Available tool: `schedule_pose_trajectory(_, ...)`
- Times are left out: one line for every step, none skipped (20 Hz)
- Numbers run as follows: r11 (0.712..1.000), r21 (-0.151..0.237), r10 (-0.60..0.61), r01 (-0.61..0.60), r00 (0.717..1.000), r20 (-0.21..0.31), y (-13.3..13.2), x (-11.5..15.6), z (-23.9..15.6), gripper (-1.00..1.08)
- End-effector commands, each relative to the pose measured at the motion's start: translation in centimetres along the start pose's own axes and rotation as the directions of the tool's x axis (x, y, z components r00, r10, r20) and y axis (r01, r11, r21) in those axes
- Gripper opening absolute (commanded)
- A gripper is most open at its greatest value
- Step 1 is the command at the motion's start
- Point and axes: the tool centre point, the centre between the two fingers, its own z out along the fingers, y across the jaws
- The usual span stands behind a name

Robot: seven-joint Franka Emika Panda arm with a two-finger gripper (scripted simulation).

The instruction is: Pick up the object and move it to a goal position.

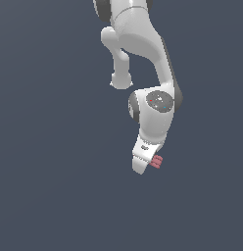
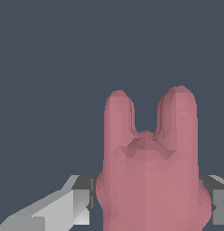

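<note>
The object (image 2: 150, 180) sits clamped between the closed jaws of the gripper (image 2: 150, 200), protruding sideways from it in the exterior view. Held only near one end, it could pivot or slip during transport. No goal marker is visible, and the fingertips are mostly hidden.

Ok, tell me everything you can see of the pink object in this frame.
The pink object is small, matte pinkish-red, with a thick body that splits into two rounded prongs around a notch. It sits between the fingers of the gripper, which press on both its sides. In the exterior view only its ridged end pokes out beside the gripper.
</note>
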Motion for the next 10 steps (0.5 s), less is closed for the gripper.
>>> schedule_pose_trajectory(0.998,-0.016,-0.06,0.06,0.998,-0.027,0.3,1.7,-3.1,-1.0)
schedule_pose_trajectory(0.996,-0.023,-0.087,0.086,0.995,-0.039,0.4,2.5,-4.4,-1.0)
schedule_pose_trajectory(0.993,-0.031,-0.115,0.114,0.992,-0.051,0.5,3.2,-5.9,-1.0)
schedule_pose_trajectory(0.989,-0.039,-0.145,0.142,0.987,-0.063,0.5,4.0,-7.3,-1.0)
schedule_pose_trajectory(0.984,-0.048,-0.174,0.17,0.982,-0.075,0.5,4.8,-8.8,-1.0)
schedule_pose_trajectory(0.979,-0.056,-0.202,0.198,0.975,-0.087,0.4,5.5,-10.3,-1.0)
schedule_pose_trajectory(0.972,-0.066,-0.231,0.225,0.968,-0.099,0.4,6.2,-11.8,-1.0)
schedule_pose_trajectory(0.965,-0.075,-0.259,0.252,0.96,-0.11,0.3,6.9,-13.3,-1.0)
schedule_pose_trajectory(0.957,-0.084,-0.287,0.278,0.95,-0.121,0.1,7.6,-14.8,-1.0)
schedule_pose_trajectory(0.948,-0.094,-0.315,0.304,0.94,-0.131,0.0,8.2,-16.3,-1.0)
